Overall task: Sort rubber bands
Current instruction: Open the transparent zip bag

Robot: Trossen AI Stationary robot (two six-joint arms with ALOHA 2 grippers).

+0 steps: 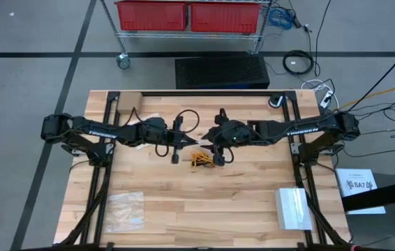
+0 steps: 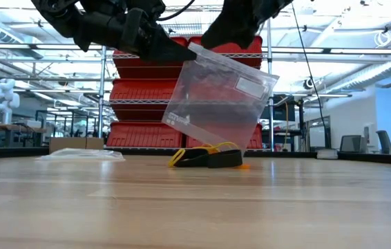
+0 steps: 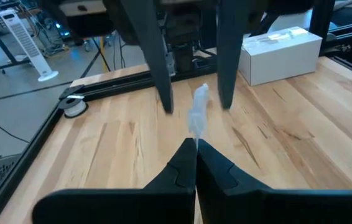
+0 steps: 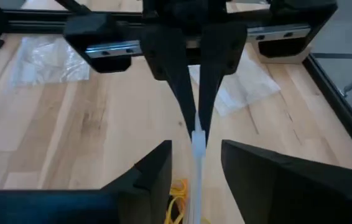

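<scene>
low view shows bag (image 2: 216, 97) above rubber bands (image 2: 206, 156).

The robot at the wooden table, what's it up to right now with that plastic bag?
The left gripper is shut on the edge of a clear plastic bag, holding it in the air above the table. The right gripper is open around the same bag's edge, not clamping it. A pile of rubber bands, yellow, orange and black, lies on the wood below the bag, not yet sorted. Another clear bag lies flat nearer the table's front.
</scene>
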